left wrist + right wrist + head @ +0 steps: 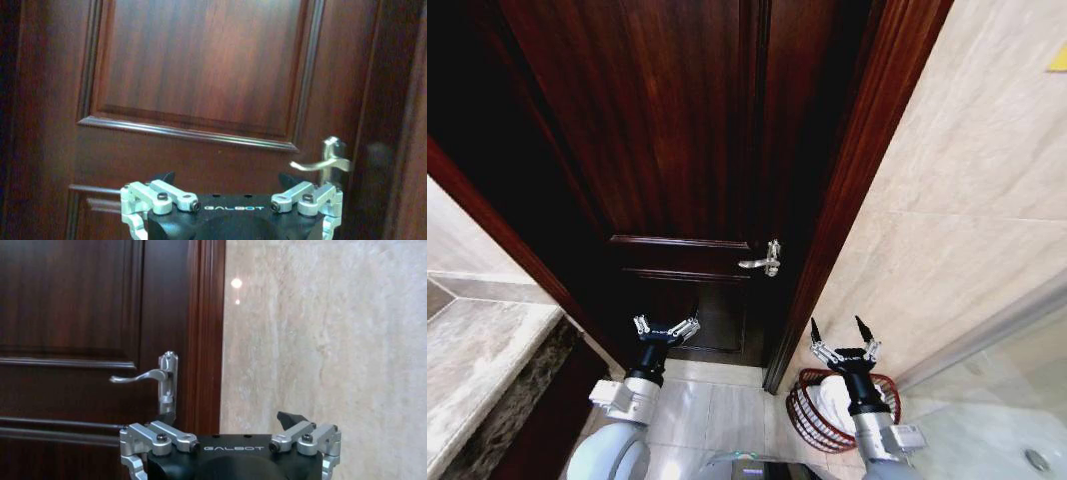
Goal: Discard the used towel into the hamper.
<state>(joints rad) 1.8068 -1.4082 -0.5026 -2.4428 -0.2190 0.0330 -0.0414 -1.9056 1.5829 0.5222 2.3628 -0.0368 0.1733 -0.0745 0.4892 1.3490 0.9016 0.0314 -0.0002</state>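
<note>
Both arms raised facing dark door (677,130); left gripper (666,327) and right gripper (843,334) spread wide, nothing held. Hamper (805,412) sits on floor by the wall under right arm, w/ white towel (835,398) inside, so drop looks done. Next prob just pull arms back clear.

Closed dark reddish-brown panelled wooden door (677,130) with silver metal lever handle (762,262), set in matching wooden frame (857,190). Beige veined marble wall (967,180) alongside. Pale tiled floor (712,405) below. Grey marble countertop (477,360) at left.
</note>
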